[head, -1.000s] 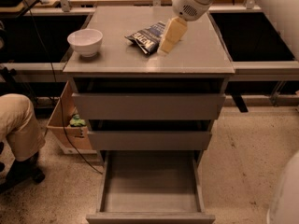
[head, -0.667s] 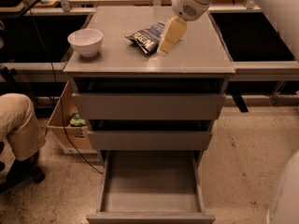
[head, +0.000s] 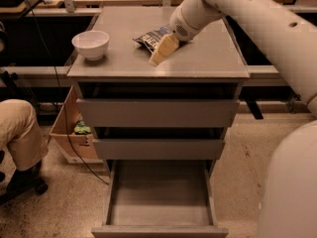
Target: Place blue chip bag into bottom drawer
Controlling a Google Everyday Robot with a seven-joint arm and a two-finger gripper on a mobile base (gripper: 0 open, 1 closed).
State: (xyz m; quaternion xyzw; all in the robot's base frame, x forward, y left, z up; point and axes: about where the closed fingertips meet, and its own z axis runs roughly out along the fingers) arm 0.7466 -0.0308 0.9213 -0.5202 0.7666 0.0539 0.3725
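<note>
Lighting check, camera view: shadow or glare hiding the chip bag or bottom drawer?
Camera view: warm dim cast, no glare on the cabinet top. The gripper is at the right side of the blue chip bag. The open bottom drawer is evenly lit inside; recesses above the upper drawers are black.

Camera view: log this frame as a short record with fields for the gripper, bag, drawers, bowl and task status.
gripper: low over the cabinet top, above the bag's front-right edge
bag: lying on the cabinet top, right of the bowl, partly covered by the gripper
bottom drawer: pulled out, open to the front
upper drawers: two, both set further in than the bottom drawer
bowl: white, upright, left part of the cabinet top, apart from the bag
status: bag not yet in the bottom drawer
</note>
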